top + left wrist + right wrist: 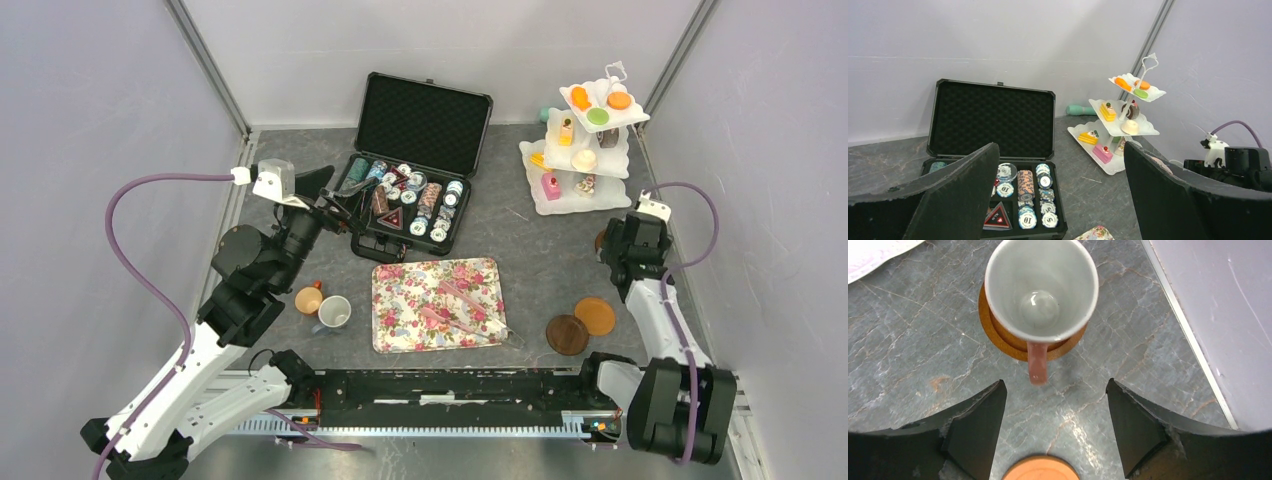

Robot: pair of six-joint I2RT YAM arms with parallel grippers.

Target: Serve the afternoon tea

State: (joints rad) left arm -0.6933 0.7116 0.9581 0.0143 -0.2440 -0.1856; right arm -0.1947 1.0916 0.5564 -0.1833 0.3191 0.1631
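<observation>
The toy cakes and macarons point(584, 128) sit on a white three-tier stand point(540, 192) at the back right; they also show in the left wrist view point(1108, 111). An orange-brown mug point(308, 299) and a white mug point(334, 313) stand at the near left. A third mug point(1041, 290), pale inside with a reddish-brown handle, stands on an orange-brown coaster point(998, 335). My right gripper point(1054, 385) is open and empty just short of its handle, and shows in the top view point(612, 245). My left gripper point(340, 195) is open and empty over the chip case's left end.
An open black case point(425, 125) of poker chips point(1026, 185) stands at the back centre. A floral tray point(395, 325) holds pink tongs point(455, 305). A dark brown coaster point(567, 334) and an orange coaster point(595, 315) lie at the near right. Walls close both sides.
</observation>
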